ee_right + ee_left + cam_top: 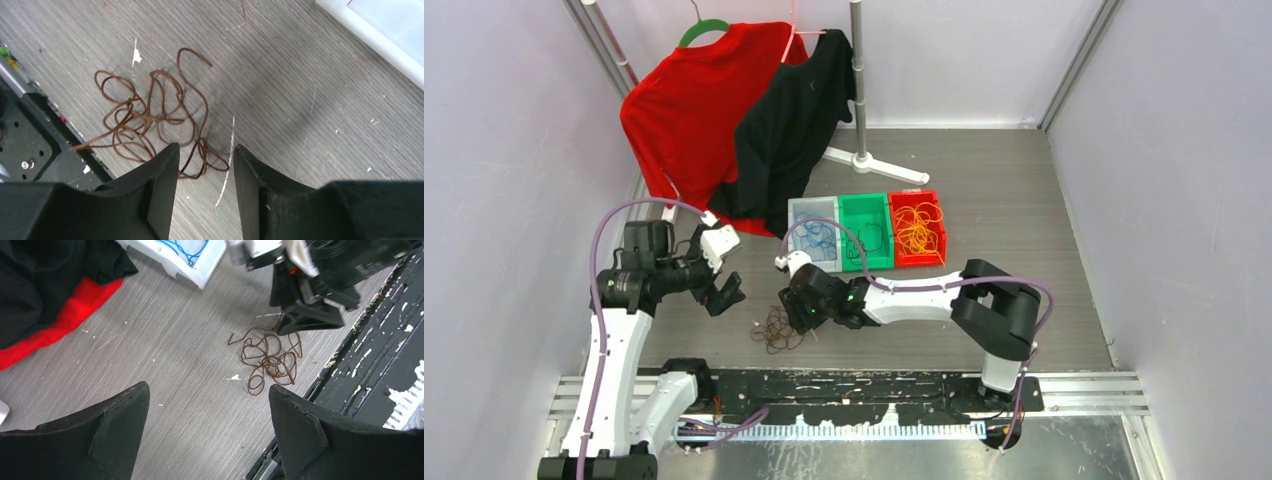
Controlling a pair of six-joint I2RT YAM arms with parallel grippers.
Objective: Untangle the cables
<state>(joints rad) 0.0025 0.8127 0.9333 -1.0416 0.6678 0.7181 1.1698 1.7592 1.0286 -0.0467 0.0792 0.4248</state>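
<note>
Your left gripper (pixel 722 292) hangs above the table (pixel 1024 220) at its left side, jaws wide apart, empty. Just right of it, a tangled brown cable (pixel 774 328) lies by the near edge. Your right gripper (pixel 800 312) straddles one loop, jaws narrowly apart, unclamped. Behind, blue cables (pixel 819 238), dark cables (pixel 871 240) and orange cables (pixel 916 232) sit in bins.

Bare table (pixel 1024 220) is left open between the left gripper (pixel 209 390) and the brown cable tangle (pixel 270 357). The tangle is hemmed in by the right gripper (pixel 205 150) and the black rail (pixel 844 385). Farther back, passage is barred by a row of bins (pixel 865 266) and hanging shirts (pixel 694 110).
</note>
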